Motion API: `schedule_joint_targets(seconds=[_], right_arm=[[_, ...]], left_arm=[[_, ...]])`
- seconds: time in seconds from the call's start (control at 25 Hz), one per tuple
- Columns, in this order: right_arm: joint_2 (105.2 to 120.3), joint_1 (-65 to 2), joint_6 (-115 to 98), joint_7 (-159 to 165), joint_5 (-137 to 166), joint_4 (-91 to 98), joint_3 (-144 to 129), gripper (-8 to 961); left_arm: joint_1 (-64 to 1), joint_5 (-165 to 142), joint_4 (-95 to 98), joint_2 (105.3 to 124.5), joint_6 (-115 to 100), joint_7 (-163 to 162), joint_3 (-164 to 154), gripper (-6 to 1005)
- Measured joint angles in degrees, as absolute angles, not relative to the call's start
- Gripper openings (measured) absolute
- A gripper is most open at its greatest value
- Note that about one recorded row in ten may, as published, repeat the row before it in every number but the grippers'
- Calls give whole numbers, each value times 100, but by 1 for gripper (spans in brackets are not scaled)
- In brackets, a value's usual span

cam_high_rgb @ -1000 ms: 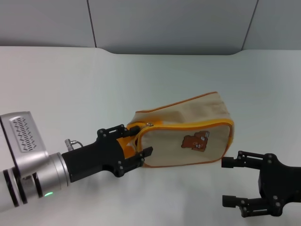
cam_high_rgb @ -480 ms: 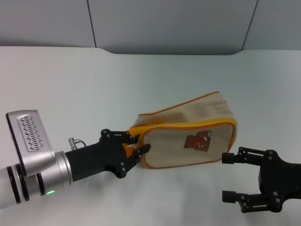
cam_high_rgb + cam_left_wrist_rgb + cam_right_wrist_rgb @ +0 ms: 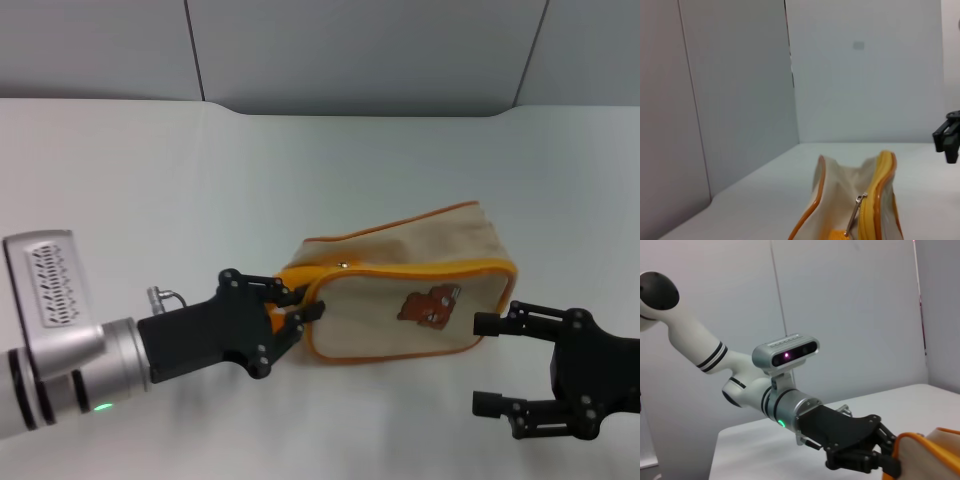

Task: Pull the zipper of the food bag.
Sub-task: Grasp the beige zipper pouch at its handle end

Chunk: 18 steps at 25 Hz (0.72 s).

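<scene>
The beige food bag with orange-yellow piping and a brown bear patch lies on its side on the white table. Its small silver zipper pull sits near the bag's left end and also shows in the left wrist view. My left gripper is shut on the orange-yellow strap handle at that end. It also shows in the right wrist view. My right gripper is open and empty, just right of and in front of the bag's right end.
A grey wall rises behind the table's far edge. The bag's end shows in the right wrist view. One right fingertip shows at the edge of the left wrist view.
The bag has shifted to the right and a little toward me, with its left end held by the left gripper. The right gripper has stayed almost in place.
</scene>
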<state>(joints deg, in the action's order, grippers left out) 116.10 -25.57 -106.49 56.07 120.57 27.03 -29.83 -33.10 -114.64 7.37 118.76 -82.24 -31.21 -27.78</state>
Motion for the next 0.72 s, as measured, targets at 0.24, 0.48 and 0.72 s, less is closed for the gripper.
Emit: schedule_joint_targets(seconds=[0.24,0.48,0.72], right_arm=[[11625,-2515,-10720,5372,11825,2702,-2830,804],[11675,-2438,-10786,4904,11305,2690,-2830,803],[11905,-2599,-10381,3668,10844,2685,-2829,801]], left_arm=[[-3144,-11481,1118,11828,-8707,-3223,-2818,137],[-3003,-11589,1654,11666,-9499,-3453,-3037,108],[-3112,-11611,1762,11538,-9686,-3455,-3077,105]])
